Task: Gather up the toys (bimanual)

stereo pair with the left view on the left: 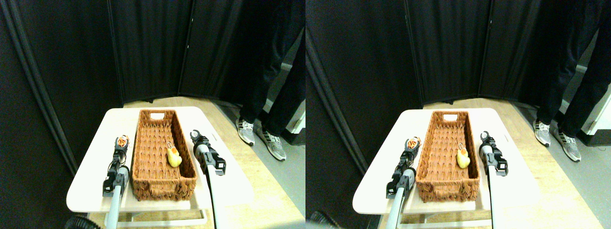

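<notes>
A long brown wicker basket point(143, 157) lies lengthwise on the white table point(88, 183). A yellow duck toy point(173, 157) rests inside it, near the right wall. Left of the basket, my left gripper point(122, 141) is shut on a small orange-black striped tiger toy point(123, 139) and holds it just above the tabletop. My right gripper point(194, 135) stands on the basket's right side, close to its rim, open and holding nothing.
A person's dark-trousered legs and grey sneakers point(247, 132) stand on the floor to the right of the table. Black curtain panels point(152, 47) close off the back and the left side. The table's front edge is near the bottom of the view.
</notes>
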You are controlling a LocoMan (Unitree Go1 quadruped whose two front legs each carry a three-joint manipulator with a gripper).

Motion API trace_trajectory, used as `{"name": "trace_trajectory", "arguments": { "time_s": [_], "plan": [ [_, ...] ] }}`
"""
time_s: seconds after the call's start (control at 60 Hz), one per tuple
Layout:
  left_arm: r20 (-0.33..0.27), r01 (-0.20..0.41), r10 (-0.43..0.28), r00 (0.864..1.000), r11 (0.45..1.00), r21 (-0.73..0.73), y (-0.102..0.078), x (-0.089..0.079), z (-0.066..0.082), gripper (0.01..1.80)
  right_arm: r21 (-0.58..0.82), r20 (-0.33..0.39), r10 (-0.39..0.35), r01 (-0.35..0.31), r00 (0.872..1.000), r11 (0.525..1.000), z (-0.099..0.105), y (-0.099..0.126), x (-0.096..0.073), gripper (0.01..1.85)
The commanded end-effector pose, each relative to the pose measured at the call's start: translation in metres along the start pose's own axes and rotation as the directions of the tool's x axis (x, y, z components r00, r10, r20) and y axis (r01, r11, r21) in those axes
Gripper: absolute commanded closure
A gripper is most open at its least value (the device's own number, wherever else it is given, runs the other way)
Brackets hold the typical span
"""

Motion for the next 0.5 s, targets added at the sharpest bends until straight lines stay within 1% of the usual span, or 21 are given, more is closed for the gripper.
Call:
{"name": "trace_trajectory", "arguments": {
  "time_s": [0.017, 0.1, 0.183, 0.267, 0.283, 0.3, 0.333, 0.367, 0.417, 0.433, 0.45, 0.483, 0.5],
  "plan": [
    [-0.08, 0.097, -0.094, 0.992, 0.995, 0.034, -0.024, -0.002, 0.005, 1.8, 0.014, 0.027, 0.047, -0.047, 0.999, 0.999, 0.004, 0.006, 0.001, 1.85],
    [-0.103, 0.102, -0.098, 0.99, 0.994, 0.04, -0.027, -0.002, 0.01, 1.8, 0.024, 0.026, 0.038, -0.038, 0.999, 0.999, 0.005, 0.005, 0.002, 1.85],
    [-0.125, 0.104, -0.098, 0.987, 0.993, 0.047, -0.038, -0.006, 0.013, 1.8, 0.037, 0.03, 0.027, -0.028, 0.999, 0.999, 0.006, 0.004, 0.003, 1.85],
    [-0.161, 0.122, -0.108, 0.981, 0.99, 0.076, -0.048, -0.01, 0.017, 1.8, 0.035, 0.034, 0.039, -0.04, 0.999, 0.999, 0.007, 0.003, 0.004, 1.85],
    [-0.176, 0.138, -0.12, 0.977, 0.986, 0.096, -0.05, -0.01, 0.018, 1.8, 0.026, 0.034, 0.039, -0.04, 0.999, 0.999, 0.007, 0.003, 0.004, 1.85],
    [-0.178, 0.141, -0.122, 0.977, 0.985, 0.101, -0.052, -0.011, 0.018, 1.8, 0.025, 0.035, 0.038, -0.039, 0.999, 0.999, 0.007, 0.003, 0.004, 1.85],
    [-0.166, 0.131, -0.113, 0.98, 0.986, 0.102, -0.058, -0.013, 0.02, 1.8, 0.03, 0.037, 0.033, -0.034, 0.999, 0.999, 0.008, 0.003, 0.004, 1.85],
    [-0.166, 0.131, -0.113, 0.98, 0.986, 0.101, -0.059, -0.014, 0.02, 1.8, 0.03, 0.035, 0.034, -0.035, 0.999, 0.999, 0.008, 0.002, 0.004, 1.85],
    [-0.167, 0.135, -0.116, 0.979, 0.984, 0.112, -0.067, -0.019, 0.02, 1.8, 0.029, 0.039, 0.031, -0.033, 0.999, 0.999, 0.009, 0.002, 0.005, 1.85],
    [-0.182, 0.15, -0.126, 0.975, 0.981, 0.124, -0.07, -0.02, 0.02, 1.8, 0.029, 0.04, 0.036, -0.037, 0.999, 0.999, 0.009, 0.001, 0.005, 1.85],
    [-0.21, 0.18, -0.147, 0.966, 0.973, 0.145, -0.073, -0.021, 0.02, 1.8, 0.032, 0.04, 0.036, -0.037, 0.999, 0.999, 0.01, 0.001, 0.005, 1.85],
    [-0.231, 0.188, -0.155, 0.961, 0.974, 0.128, -0.078, -0.023, 0.019, 1.8, 0.029, 0.044, 0.032, -0.033, 0.999, 0.999, 0.01, 0.001, 0.004, 1.85],
    [-0.233, 0.186, -0.154, 0.96, 0.975, 0.122, -0.079, -0.024, 0.018, 1.8, 0.028, 0.045, 0.033, -0.034, 0.998, 0.999, 0.01, 0.001, 0.004, 1.85]
  ]
}}
